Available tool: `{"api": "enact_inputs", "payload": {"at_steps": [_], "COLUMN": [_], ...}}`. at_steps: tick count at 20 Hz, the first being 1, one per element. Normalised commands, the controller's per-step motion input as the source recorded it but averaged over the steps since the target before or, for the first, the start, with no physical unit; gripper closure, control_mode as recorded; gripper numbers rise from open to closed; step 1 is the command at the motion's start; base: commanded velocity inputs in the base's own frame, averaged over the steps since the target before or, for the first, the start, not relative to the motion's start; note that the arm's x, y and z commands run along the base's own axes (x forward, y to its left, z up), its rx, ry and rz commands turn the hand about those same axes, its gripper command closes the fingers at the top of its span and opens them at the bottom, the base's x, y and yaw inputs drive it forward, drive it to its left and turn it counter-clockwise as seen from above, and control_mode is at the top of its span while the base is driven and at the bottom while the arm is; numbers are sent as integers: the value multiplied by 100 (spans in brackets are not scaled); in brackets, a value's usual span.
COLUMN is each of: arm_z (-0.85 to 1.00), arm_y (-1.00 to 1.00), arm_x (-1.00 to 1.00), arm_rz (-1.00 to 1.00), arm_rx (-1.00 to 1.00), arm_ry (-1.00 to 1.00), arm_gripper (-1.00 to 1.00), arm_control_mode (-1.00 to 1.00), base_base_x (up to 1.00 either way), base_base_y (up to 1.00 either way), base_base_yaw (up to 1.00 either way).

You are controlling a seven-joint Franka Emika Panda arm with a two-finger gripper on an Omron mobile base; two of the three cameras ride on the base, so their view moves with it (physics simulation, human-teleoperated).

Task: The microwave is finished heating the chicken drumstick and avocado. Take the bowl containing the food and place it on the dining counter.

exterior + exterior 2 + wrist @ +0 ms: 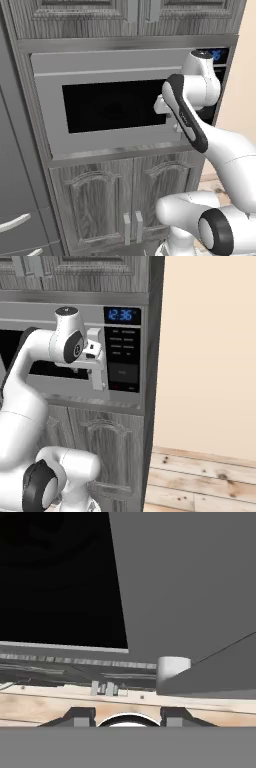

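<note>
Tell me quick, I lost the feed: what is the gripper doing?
Gripper: open, fingertips apart, holding nothing, at the microwave door by its handle.

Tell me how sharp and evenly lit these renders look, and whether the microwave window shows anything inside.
Left base view: flat, even light, the microwave window plain black with a faint round shape. Right base view: crisp, blue clock digits slightly soft. Hand view: the handle is shaded light to dark; the gripper fingertips look sharp.

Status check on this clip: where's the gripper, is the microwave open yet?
Gripper up at the microwave handle; it's open, holding nothing. Door looks closed, black window dark. Bowl not yet out.
</note>
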Motion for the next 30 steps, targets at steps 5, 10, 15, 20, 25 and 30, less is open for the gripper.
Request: {"api": "enact_inputs", "payload": {"at_steps": [5,10,15,20,25,30], "arm_z": [-6,-22,-10,0,0,0], "arm_y": [-3,-6,-1,0,0,0], "arm_x": [-37,-66,-52,-5,0,0], "arm_rz": [0,0,0,1,0,0], "arm_rx": [0,0,0,0,0,0], "arm_ry": [-5,-26,-33,-3,0,0], "arm_gripper": [-100,-100,-100,-100,-100,-100], "arm_control_mode": [-100,-100,-100,-100,100,100], "base_base_x": [0,0,0,0,-9,-15], "base_base_y": [0,0,0,0,-4,-11], "base_base_yaw": [0,0,0,0,0,0]}}
